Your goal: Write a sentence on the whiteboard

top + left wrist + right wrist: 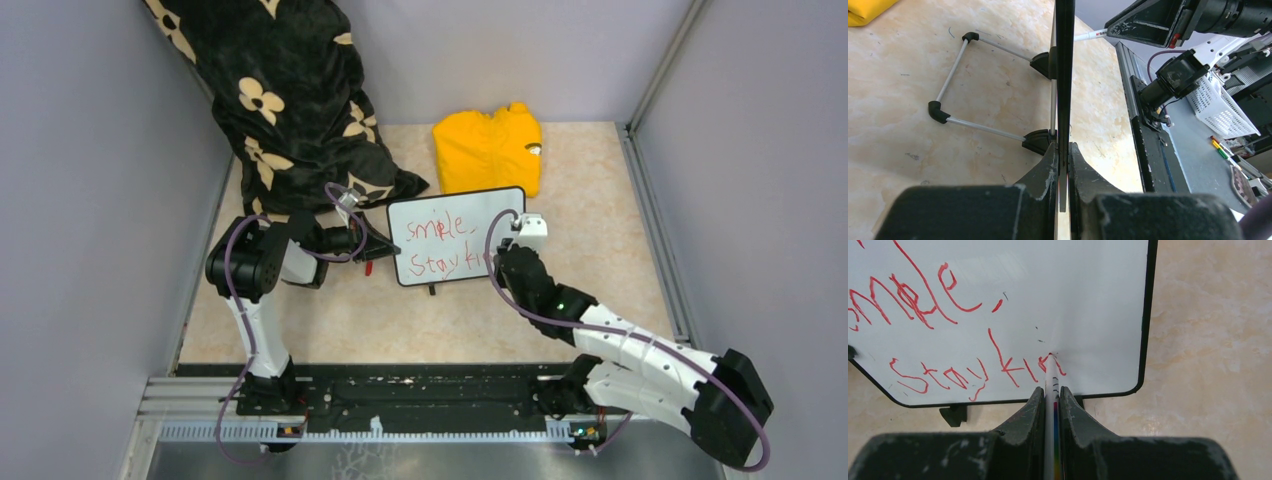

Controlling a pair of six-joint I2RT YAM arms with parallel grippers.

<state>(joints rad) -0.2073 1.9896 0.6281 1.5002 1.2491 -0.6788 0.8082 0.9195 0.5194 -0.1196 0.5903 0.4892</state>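
Observation:
The whiteboard (455, 237) stands tilted on its wire stand mid-table. The sentence (440, 247) in red reads "smile," over "stay kin". My left gripper (388, 250) is shut on the whiteboard's left edge; in the left wrist view the board (1064, 75) shows edge-on between the jaws of this gripper (1064, 161). My right gripper (503, 256) is shut on a white marker pen (1052, 385), whose tip touches the board (1088, 305) at the end of the sentence's lower line (973, 372). This gripper (1050, 392) sits at the board's lower right.
A yellow garment (488, 148) lies behind the board. A black flowered cloth (290, 100) hangs over the back left. The wire stand (955, 87) props the board behind. A white basket (1220, 107) and pens sit off the table's near edge.

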